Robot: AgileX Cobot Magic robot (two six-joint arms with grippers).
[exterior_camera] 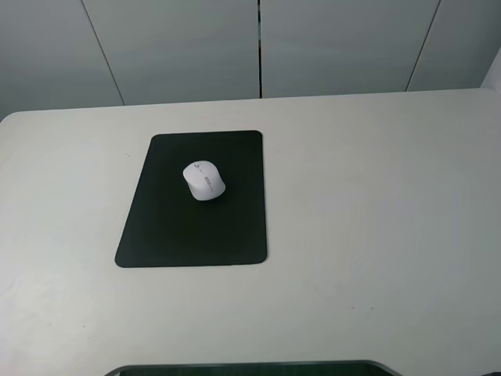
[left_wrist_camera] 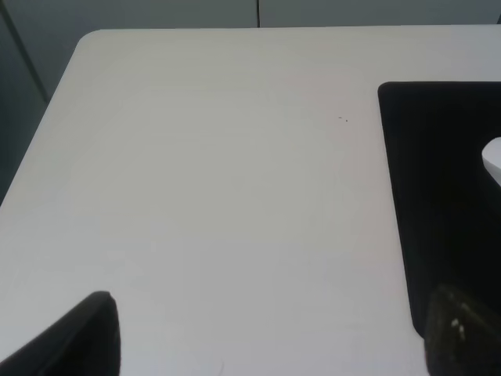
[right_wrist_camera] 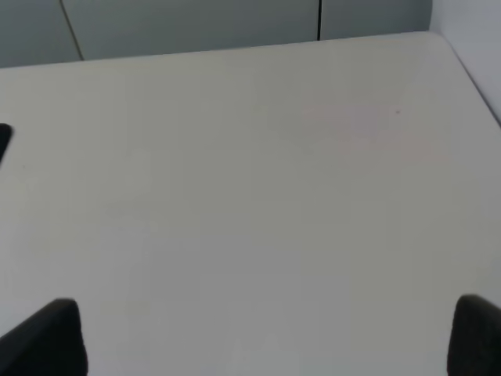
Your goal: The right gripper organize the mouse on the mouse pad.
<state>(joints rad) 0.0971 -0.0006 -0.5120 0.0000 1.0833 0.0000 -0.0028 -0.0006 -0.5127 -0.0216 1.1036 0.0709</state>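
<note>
Mouse (exterior_camera: 203,181) on mouse pad (exterior_camera: 193,227); right tool (right_wrist_camera: 266,337) spread wide, empty.

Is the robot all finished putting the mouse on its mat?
It looks finished: the white mouse sits fully on the black mouse pad. The right gripper is open, holds nothing, and hangs over bare table. Nothing seems left to do.

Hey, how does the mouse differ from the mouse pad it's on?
Colour: the mouse is white with a grey wheel strip; the mouse pad is matte black.
Shape: the mouse is a small rounded oval; the pad is a flat rectangle with rounded corners.
Size: the pad is several times larger than the mouse.
Position: the mouse sits on the pad's far half; the pad lies directly on the table.
Shared: neither is touched by a gripper.
</note>
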